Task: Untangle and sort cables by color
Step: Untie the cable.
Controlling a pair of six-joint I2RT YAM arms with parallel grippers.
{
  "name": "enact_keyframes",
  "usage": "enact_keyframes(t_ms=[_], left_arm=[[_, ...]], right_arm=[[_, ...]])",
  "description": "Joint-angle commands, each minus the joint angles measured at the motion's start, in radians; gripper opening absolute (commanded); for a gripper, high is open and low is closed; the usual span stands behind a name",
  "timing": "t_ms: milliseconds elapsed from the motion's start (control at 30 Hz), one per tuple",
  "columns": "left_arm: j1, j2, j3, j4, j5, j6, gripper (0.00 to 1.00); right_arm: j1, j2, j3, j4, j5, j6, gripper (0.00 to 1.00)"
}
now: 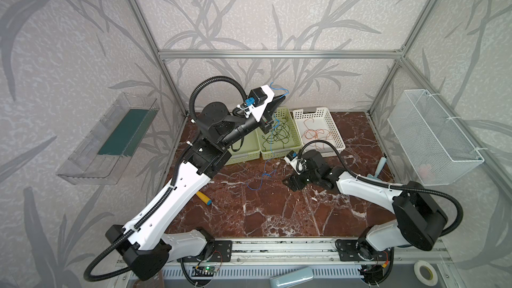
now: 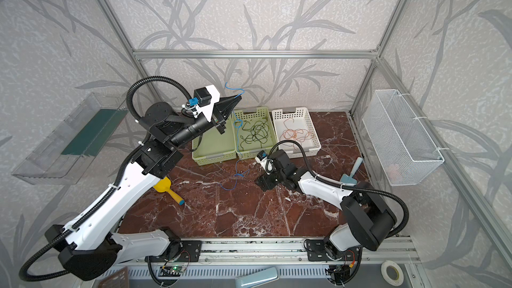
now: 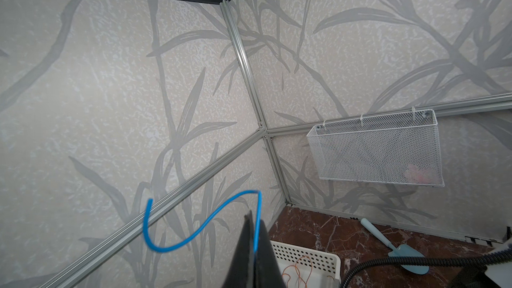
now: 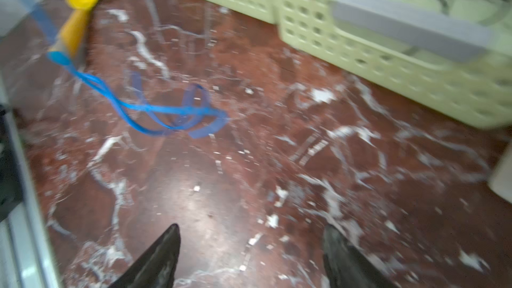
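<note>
Right wrist view is blurred: right gripper (image 4: 249, 234) gapes empty over table (image 4: 277, 178), blue cable (image 4: 155, 112) looped ahead. Left wrist shows left gripper (image 3: 252, 217) clamped on it; top views show it hanging down between.

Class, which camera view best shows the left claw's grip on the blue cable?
The left wrist view: the left claw is shut on the blue cable, close up. Both top views show the grip small. The right wrist view shows its blurred loops on the table, not the grip.
</note>
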Motion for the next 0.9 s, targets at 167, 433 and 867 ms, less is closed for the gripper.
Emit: enact_keyframes(t_ms=[167, 433, 867], left_arm=[[-0.002, 0.01, 0.019, 0.039, 0.023, -0.017, 0.0], [-0.004, 0.014, 0.05, 0.084, 0.044, -0.06, 0.0], [0.029, 0.1, 0.327, -0.154, -0.1, 0.135, 0.0]], right_arm=[[0.056, 0.073, -0.027, 0.298, 0.001, -0.002, 0.8], [0.057, 0.285, 0.038, 0.356, 0.165, 0.009, 0.52], [0.057, 0.323, -0.084, 0.494, 0.12, 0.016, 0.0]])
